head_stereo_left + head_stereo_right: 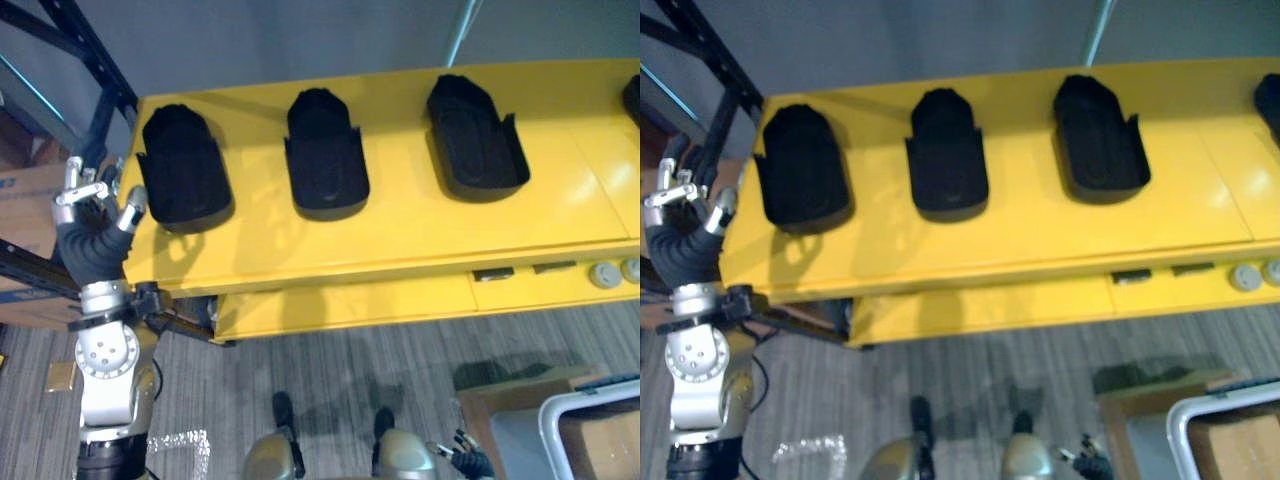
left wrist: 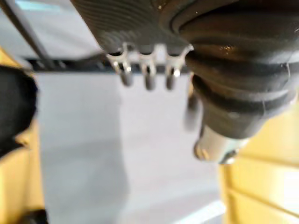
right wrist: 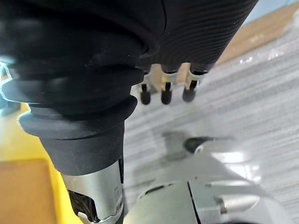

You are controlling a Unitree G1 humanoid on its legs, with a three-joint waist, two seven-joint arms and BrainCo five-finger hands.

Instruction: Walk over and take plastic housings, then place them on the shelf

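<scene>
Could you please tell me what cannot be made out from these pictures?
Fourth housing: cut off by the eye views' right edge.
Dark shape in left wrist view: blurred, perhaps a housing.
White-rimmed bin on the floor: cut by the corner, contents unclear.
Right hand: tiny at the eye views' bottom edge.

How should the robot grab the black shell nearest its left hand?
Take the leftmost housing by its long left edge, reaching in from the yellow table's left end. That edge faces the open left robot hand, raised just beside it, and the shell looks too wide to wrap around.
</scene>
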